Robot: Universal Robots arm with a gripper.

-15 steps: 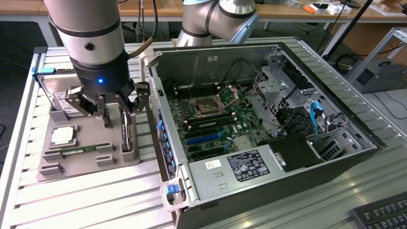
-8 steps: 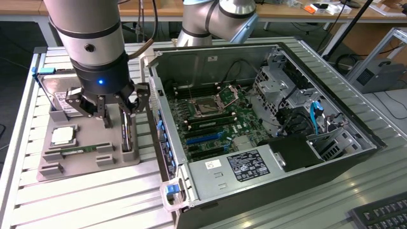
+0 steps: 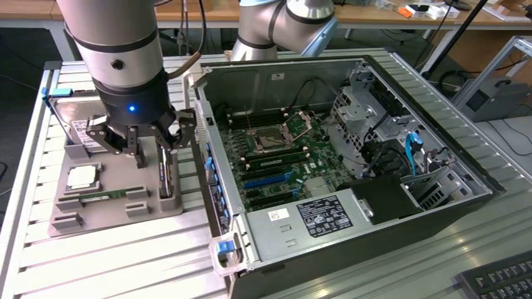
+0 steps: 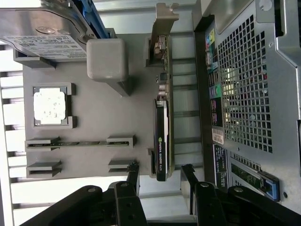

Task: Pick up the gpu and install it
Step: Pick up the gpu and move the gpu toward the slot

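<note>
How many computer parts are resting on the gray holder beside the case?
4: a hard drive at one end, a processor chip beside it, then a memory stick, and a graphics card on edge along the side nearest the case.

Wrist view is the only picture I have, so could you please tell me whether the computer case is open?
Observer: Yes, the computer case lies on its side with its panel off, exposing the motherboard.
Operator: Thank you. Are any slots free?
Observer: The blue slots on the board have nothing in them.
Operator: And how low is the end effector?
Observer: The open end effector appears to have its fingers down on either side of the graphics card, which sits on edge in the grey tray.
</note>
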